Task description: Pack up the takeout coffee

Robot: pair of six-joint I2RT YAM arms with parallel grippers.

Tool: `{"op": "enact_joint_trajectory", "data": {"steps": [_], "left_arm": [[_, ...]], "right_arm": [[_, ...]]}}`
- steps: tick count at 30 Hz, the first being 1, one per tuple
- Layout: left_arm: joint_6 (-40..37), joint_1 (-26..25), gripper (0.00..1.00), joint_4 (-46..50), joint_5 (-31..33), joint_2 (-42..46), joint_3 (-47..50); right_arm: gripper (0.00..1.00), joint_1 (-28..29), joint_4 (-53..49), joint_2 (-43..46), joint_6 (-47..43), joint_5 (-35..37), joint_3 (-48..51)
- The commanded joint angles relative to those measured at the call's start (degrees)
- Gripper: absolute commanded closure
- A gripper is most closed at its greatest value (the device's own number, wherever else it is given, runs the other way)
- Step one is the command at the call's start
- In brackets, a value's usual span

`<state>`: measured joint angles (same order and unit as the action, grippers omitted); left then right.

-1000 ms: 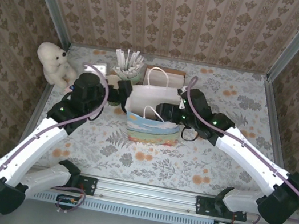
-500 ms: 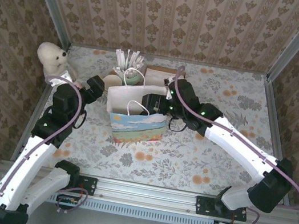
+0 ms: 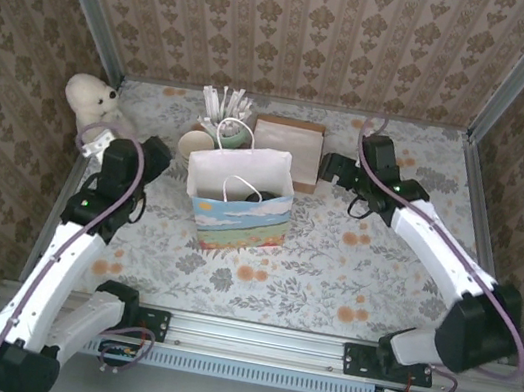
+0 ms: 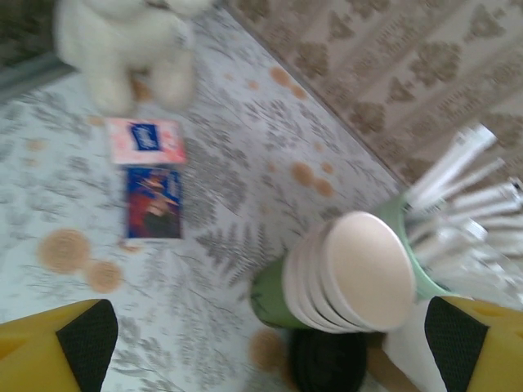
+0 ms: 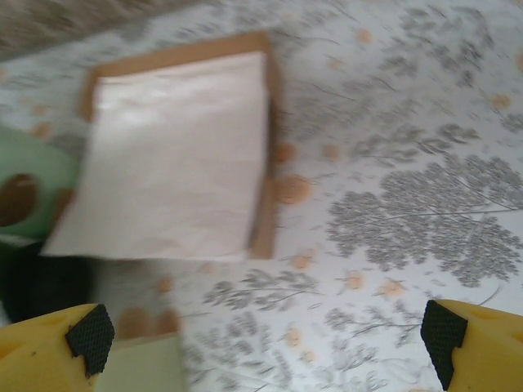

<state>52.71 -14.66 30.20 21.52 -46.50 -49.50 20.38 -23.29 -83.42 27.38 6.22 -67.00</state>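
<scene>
Between the two arms, at the middle of the table (image 3: 380, 278), a paper bag (image 3: 238, 217) is stood upright with its mouth spread open, presumably so that a cup can be lowered in from above without being tipped. To either side, the left gripper (image 3: 155, 153) and the right gripper (image 3: 333, 168) are held clear of that mouth. In the wrist views the fingers (image 4: 86, 335) of the left and the pads (image 5: 90, 331) of the right are seen spread wide, and nothing is held by either. At the bottom edge of the left wrist view a black round shape is seen, taken to be the lid of the takeout coffee (image 4: 327, 377). It is judged to stand on the table just beside the stack of cream cups (image 4: 359, 273) and near the bag's rear left corner, apart from both grippers. A dark patch inside the bag can be made out. If that reading holds, the left gripper is judged the better placed for the pick-up, though the stack and the holder of white sticks (image 3: 232, 135) are crowded close and could be knocked.
</scene>
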Motion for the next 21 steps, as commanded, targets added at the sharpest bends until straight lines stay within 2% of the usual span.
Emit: {"op": "enact_joint_trajectory", "data": {"steps": [1,4,7,9,11,14,21], "left_arm": [[1.64,2.53,0.0,7.22,3.1,4.59,1.34],[8.34,3.61,0.0,8.74,0.12,6.79,7.3],[15.11,4.1,0.0,4.21,-5.78,6.25,14.46],[18.41,4.18,0.0,0.91,-8.25,4.27,17.75],[20.44,4.35,0.0,-0.96,-9.06,1.77,19.7],[20.19,4.37,0.0,-3.88,-11.54,-1.84,20.6],[17.35,4.11,0.0,-9.84,-20.4,-8.13,20.51]], "right_arm": [[0.04,-0.95,0.43,-5.48,-3.66,-1.23,-2.31],[0.09,-0.36,-2.91,-11.28,-1.96,-3.71,-7.99],[0.14,-0.05,-3.64,-14.95,9.2,-6.15,-10.83],[0.13,0.08,0.41,-15.46,16.58,-10.69,-10.01],[0.11,0.87,4.74,-15.46,23.45,-11.26,-8.53],[0.1,1.92,4.27,-16.56,32.71,-8.63,-8.82],[0.08,3.83,11.18,-18.07,45.8,-8.22,-5.09]]}}
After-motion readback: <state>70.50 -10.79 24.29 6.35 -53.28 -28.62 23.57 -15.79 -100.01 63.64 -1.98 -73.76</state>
